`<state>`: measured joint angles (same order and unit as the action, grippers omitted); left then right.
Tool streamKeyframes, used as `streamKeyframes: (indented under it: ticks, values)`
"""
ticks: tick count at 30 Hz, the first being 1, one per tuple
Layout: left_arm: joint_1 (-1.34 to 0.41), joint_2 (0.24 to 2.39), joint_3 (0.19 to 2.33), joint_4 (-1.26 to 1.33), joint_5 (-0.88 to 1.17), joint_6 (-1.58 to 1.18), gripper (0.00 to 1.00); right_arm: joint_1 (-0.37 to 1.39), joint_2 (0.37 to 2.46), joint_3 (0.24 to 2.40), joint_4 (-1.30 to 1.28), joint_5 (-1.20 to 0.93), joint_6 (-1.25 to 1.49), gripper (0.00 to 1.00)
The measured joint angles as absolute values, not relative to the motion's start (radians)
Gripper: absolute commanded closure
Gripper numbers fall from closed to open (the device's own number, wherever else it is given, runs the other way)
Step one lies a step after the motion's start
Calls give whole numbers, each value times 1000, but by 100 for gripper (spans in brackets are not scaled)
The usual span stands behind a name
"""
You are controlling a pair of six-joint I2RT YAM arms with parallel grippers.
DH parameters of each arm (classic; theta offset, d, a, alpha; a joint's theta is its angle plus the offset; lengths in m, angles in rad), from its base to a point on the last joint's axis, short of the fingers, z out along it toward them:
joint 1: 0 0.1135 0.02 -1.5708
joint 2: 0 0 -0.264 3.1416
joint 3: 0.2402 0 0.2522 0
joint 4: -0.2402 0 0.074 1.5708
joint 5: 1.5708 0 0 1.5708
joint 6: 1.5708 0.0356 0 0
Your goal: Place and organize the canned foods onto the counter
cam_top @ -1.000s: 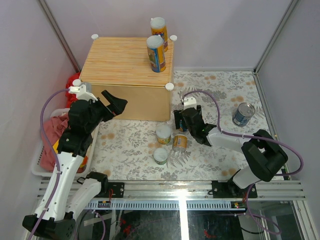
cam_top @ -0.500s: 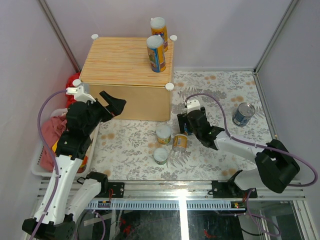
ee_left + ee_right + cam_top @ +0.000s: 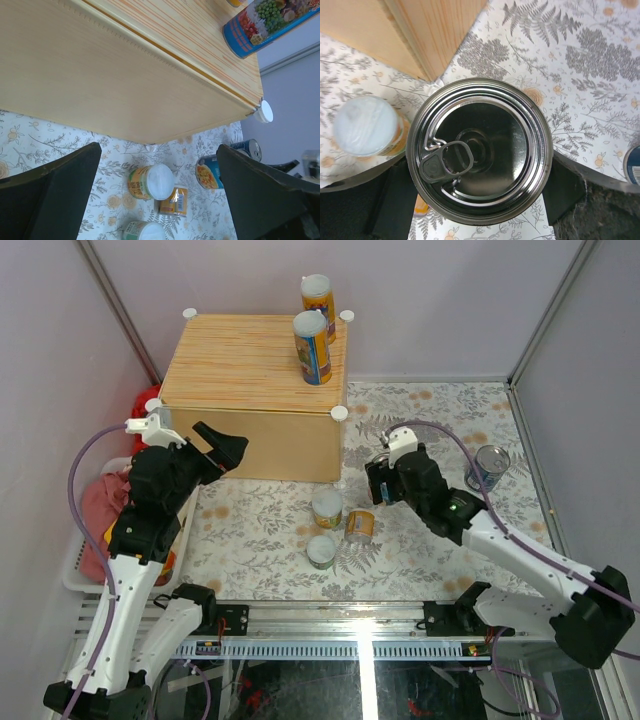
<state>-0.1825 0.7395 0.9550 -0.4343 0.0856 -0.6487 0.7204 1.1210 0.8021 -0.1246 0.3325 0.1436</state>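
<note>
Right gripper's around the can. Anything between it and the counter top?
Nothing lies on the mat between the can and the counter. On the way up, the white corner knob sits on the nearest corner, and a tall can stands near that edge of the top.

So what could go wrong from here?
The right gripper has the pull-tab can gripped and off the mat, but it could still slip on the way to the counter. The white-lidded can sits close beside it and could be knocked. Two tall cans crowd the right edge of the counter; placing there might topple them.
</note>
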Motion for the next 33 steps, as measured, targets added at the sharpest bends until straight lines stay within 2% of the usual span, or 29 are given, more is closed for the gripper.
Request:
streamKeyframes:
  ticks: [7,17,24,33]
  values:
    - [-183,735,955,-434,68,-681,0,721,1004,952,-298,221,109,100]
    - [-183,715,967,-434,23,-719,0,722,1003,1237,-468,4,104,100]
    - [-183,707,1002,-435,-14,-730,1,731,1161,1490,-482,-105,105,100]
    - [-183,711,1038,-437,-77,-732,4,795,1507,1867,-493,-137,89,100]
